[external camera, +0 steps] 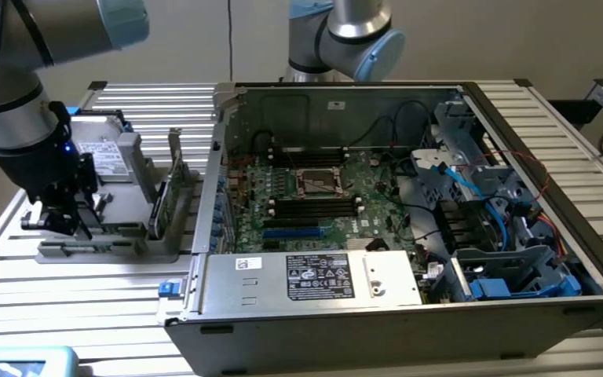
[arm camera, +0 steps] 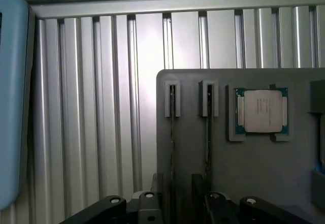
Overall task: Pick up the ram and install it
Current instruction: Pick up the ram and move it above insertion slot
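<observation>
Grey tray [arm camera: 264, 173] holds ram [arm camera: 172, 132] edge-on below spread end effector [arm camera: 177, 196]

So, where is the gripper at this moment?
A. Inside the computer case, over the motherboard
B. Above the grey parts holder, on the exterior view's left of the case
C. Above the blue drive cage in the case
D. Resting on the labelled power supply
B: in the exterior view the gripper hangs over the grey parts holder, well apart from the open computer case.
</observation>
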{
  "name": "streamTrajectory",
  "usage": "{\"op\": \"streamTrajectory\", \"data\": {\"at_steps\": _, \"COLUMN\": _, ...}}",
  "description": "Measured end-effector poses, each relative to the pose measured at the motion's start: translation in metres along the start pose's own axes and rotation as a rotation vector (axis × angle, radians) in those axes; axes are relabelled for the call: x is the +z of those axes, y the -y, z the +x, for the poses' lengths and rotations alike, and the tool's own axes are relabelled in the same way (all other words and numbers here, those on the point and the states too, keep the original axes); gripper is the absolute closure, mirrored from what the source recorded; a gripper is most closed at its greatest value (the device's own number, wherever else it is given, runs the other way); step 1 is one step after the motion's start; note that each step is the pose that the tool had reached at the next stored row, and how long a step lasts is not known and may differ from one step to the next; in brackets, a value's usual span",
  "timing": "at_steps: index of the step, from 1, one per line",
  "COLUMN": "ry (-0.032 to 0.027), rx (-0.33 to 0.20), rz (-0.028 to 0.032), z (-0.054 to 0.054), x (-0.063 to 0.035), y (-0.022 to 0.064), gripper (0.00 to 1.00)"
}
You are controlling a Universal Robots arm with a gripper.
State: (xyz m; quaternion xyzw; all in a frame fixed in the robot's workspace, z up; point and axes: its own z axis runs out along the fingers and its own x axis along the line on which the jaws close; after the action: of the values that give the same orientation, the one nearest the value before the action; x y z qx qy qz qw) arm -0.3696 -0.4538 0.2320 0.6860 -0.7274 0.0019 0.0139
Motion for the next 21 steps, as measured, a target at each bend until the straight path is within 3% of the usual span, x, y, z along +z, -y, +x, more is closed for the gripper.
{"op": "streamTrajectory", "data": {"at_steps": 5, "ry": 0.0002, "rx": 0.000, "rz": 0.0006, "z": 0.001, "x": 0.0091, "y": 0.0002, "gripper": 0.64}}
{"op": "streamTrajectory", "data": {"at_steps": 11, "ry": 0.0009, "rx": 0.000, "rz": 0.0110, "z": 0.001, "x": 0.0183, "y": 0.0004, "gripper": 0.64}}
{"op": "streamTrajectory", "data": {"at_steps": 21, "ry": 0.0008, "rx": 0.000, "rz": 0.0115, "z": 0.001, "x": 0.0290, "y": 0.0005, "gripper": 0.64}}
